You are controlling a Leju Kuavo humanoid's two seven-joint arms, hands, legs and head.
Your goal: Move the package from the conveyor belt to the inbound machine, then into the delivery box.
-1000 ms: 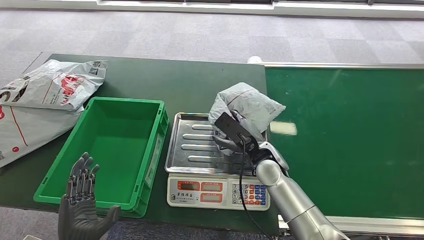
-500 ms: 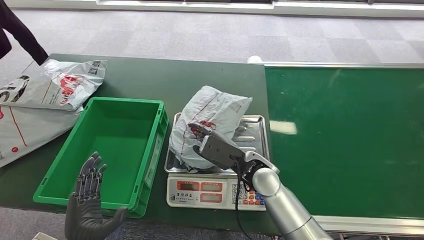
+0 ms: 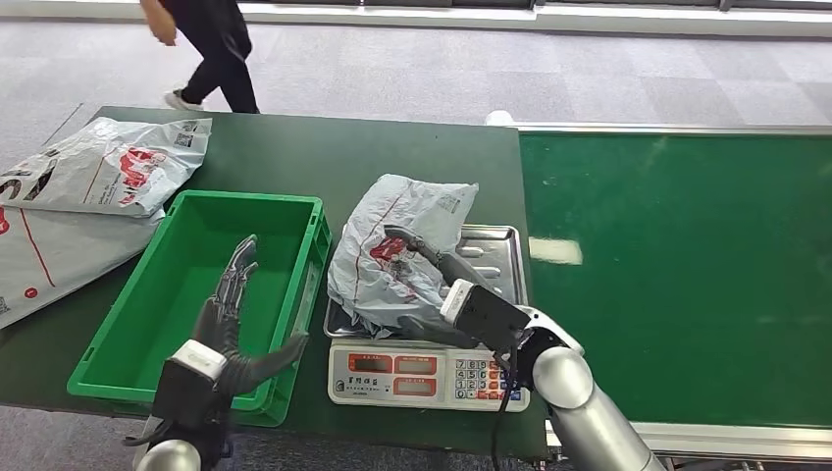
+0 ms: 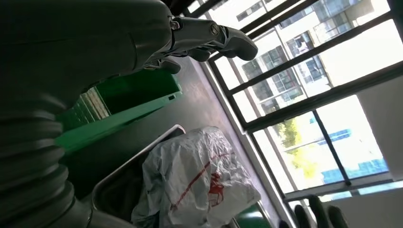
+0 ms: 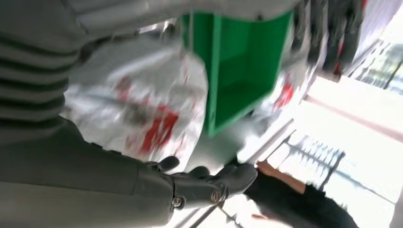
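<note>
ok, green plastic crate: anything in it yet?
Empty. The green plastic crate shows bare floor in the head view; the grey plastic mailer package lies on the scale's steel tray, and the left robot hand hovers open above the crate.

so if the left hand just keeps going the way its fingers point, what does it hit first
Probably the far wall of the green crate: the left hand hovers over the crate's near end, fingers pointing along its length. Depth is unclear, so it might pass above the rim.

left robot hand (image 3: 228, 324): fingers spread | right robot hand (image 3: 446, 285): fingers extended
</note>
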